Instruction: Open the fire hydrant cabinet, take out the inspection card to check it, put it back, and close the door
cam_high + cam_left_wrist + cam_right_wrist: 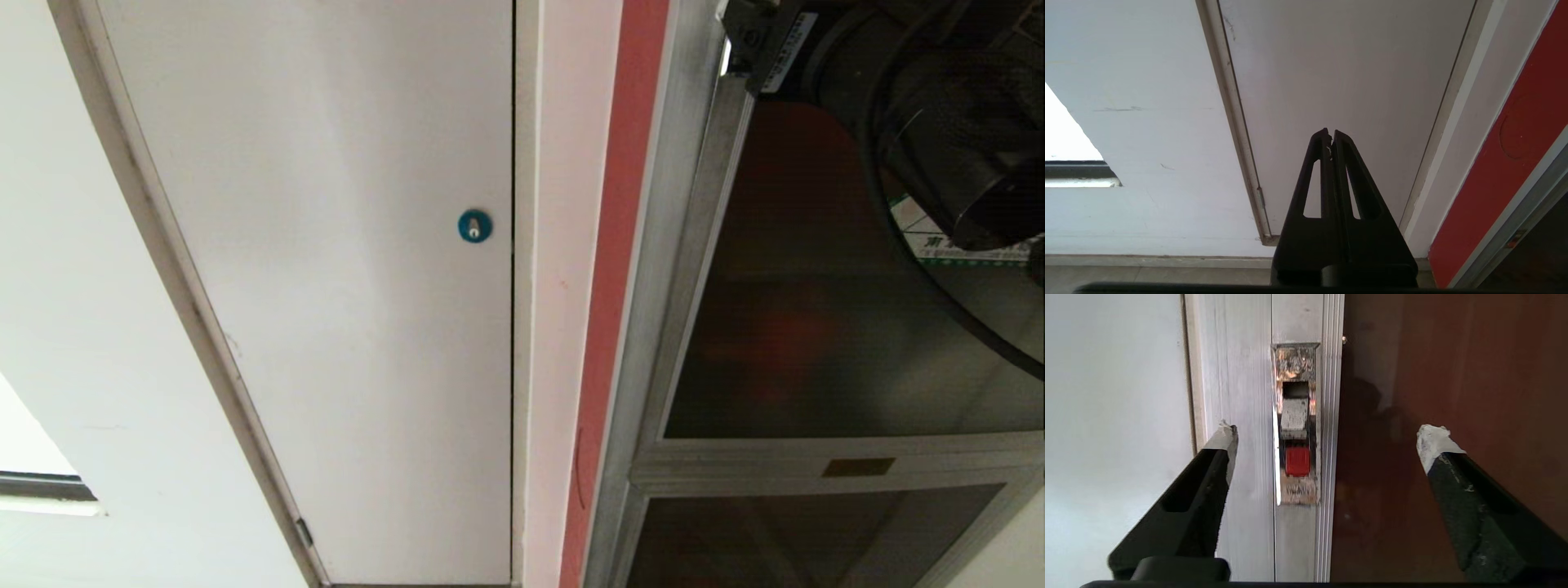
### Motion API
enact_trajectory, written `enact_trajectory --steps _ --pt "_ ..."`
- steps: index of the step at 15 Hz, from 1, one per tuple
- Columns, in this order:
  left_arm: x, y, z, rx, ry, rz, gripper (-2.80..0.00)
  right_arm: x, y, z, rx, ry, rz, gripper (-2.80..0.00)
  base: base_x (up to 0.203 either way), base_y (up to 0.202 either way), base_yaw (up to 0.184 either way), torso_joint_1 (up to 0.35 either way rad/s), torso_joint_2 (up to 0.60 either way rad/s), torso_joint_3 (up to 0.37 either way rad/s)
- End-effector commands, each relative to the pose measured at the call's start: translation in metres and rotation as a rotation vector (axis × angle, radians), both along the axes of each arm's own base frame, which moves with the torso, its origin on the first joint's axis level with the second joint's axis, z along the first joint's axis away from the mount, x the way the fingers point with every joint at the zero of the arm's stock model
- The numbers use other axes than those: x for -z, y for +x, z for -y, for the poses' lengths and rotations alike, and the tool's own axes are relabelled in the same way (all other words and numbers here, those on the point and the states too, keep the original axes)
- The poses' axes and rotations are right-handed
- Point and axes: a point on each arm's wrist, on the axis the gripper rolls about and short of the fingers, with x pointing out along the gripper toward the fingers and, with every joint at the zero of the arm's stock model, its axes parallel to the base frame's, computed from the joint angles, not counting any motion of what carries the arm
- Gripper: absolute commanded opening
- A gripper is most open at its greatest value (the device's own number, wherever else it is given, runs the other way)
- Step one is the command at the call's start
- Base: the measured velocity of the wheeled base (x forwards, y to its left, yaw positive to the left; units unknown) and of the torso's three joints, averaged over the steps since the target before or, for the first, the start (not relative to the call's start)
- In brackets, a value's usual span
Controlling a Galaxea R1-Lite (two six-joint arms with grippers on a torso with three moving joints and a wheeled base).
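The right gripper (pixel 1327 435) stands spread wide, empty, facing the dark tinted-glass door (pixel 1453 416) and its chrome latch (pixel 1296 424). The left gripper (pixel 1331 136) is clenched empty, left of the silver-framed cabinet (pixel 653 327).

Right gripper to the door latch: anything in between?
Nothing visible. The right gripper is open, its fingertips straddling the latch in the door frame, with only open air between them.
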Motion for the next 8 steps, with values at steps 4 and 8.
enact_trajectory --steps 4,8 --pt "0.001 0.000 0.000 0.000 0.000 -0.003 -2.80 0.004 0.015 -0.007 0.013 -0.006 -0.008 0.00 0.000 0.000 0.000 0.000 0.00 0.000" --pt "0.001 0.000 0.000 0.000 0.000 -0.004 -2.80 0.001 0.028 -0.005 0.043 -0.001 0.002 -2.80 0.000 0.000 0.000 0.000 0.00 0.000"
